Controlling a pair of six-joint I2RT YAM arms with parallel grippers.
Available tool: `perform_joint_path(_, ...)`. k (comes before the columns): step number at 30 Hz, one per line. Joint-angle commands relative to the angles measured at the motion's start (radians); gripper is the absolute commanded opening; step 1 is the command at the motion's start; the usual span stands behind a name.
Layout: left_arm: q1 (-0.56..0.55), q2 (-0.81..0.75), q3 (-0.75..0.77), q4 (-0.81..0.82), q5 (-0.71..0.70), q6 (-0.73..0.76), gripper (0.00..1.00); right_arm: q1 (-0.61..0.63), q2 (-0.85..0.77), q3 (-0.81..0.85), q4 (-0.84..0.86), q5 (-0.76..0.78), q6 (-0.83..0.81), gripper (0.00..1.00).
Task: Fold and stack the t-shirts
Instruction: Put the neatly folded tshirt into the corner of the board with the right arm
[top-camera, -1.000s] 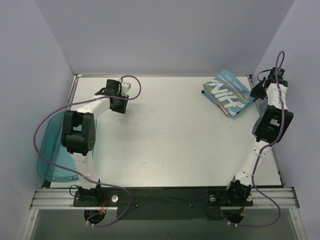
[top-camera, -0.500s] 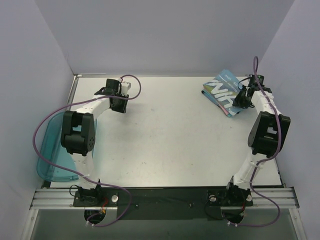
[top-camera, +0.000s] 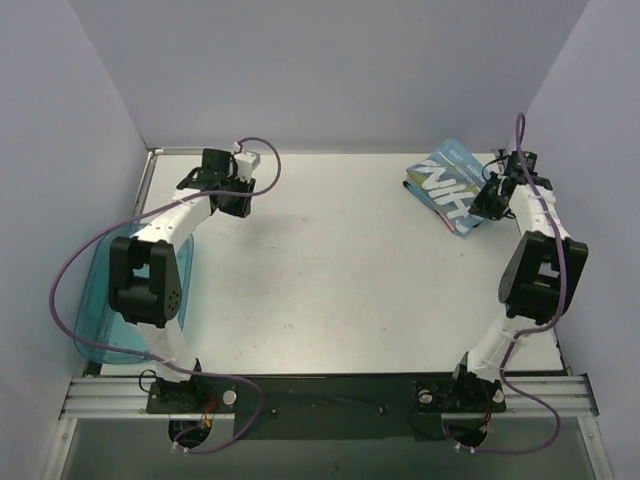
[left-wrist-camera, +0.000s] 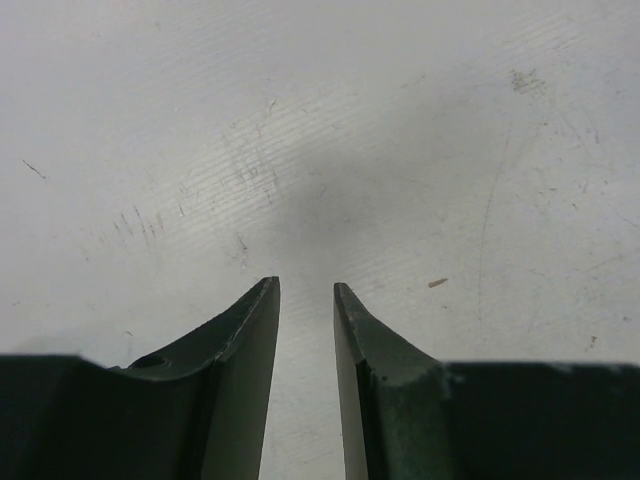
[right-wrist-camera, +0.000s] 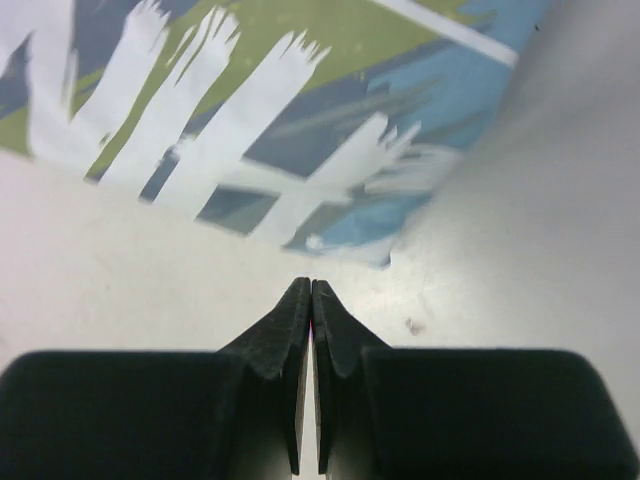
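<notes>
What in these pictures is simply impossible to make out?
Folded light blue t-shirt with white lettering: in the top view the right arm covers its right corner; whether more lie beneath is too small to tell.
Same shirt, right wrist view: cut off by the top edge.
Translucent teal plastic bin: top view, the left arm hides its right side.

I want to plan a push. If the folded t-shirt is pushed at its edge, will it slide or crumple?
Probably it crumples first: the t-shirt is soft folded cloth, so its edge likely buckles. It looks light and lies flat on the smooth table, so it may then slide.
</notes>
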Motion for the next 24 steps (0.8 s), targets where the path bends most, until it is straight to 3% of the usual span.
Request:
perform_joint_path(1, 0.003, -0.121, -0.035, -0.035, 0.098, 0.067, 0.39, -0.015, -0.28, -0.179, 0.031, 0.017, 0.017, 0.0)
perform_joint_path(2, 0.003, -0.154, -0.048, -0.04, 0.124, 0.071, 0.4, -0.014, -0.325, -0.262, 0.047, 0.022, 0.018, 0.04)
perform_joint_path(3, 0.003, -0.171, -0.08, -0.041, 0.133, 0.081, 0.41, -0.014, -0.397, -0.322, 0.093, 0.021, 0.015, 0.18)
perform_joint_path(4, 0.003, -0.211, -0.098, -0.026, 0.15, 0.085, 0.43, -0.011, -0.446, -0.43, 0.125, 0.021, 0.017, 0.26)
perform_joint_path(5, 0.003, -0.251, -0.147, -0.012, 0.15, 0.087, 0.45, -0.009, -0.529, -0.478, 0.177, 0.01, 0.015, 0.45)
perform_joint_path(8, 0.003, -0.329, -0.27, 0.09, 0.142, 0.07, 0.52, -0.005, -0.683, -0.717, 0.283, 0.028, 0.014, 0.64)
perform_joint_path(14, -0.007, -0.415, -0.532, 0.29, -0.045, -0.088, 0.54, 0.015, -1.04, -1.094, 0.62, 0.066, 0.015, 0.72)
perform_joint_path(21, -0.009, -0.474, -0.69, 0.451, -0.156, -0.108, 0.54, 0.024, -1.143, -1.341, 0.754, 0.179, -0.038, 0.72)
perform_joint_path(24, -0.003, -0.489, -0.768, 0.537, -0.178, -0.09, 0.55, 0.043, -1.186, -1.424, 0.89, 0.195, -0.052, 0.74)
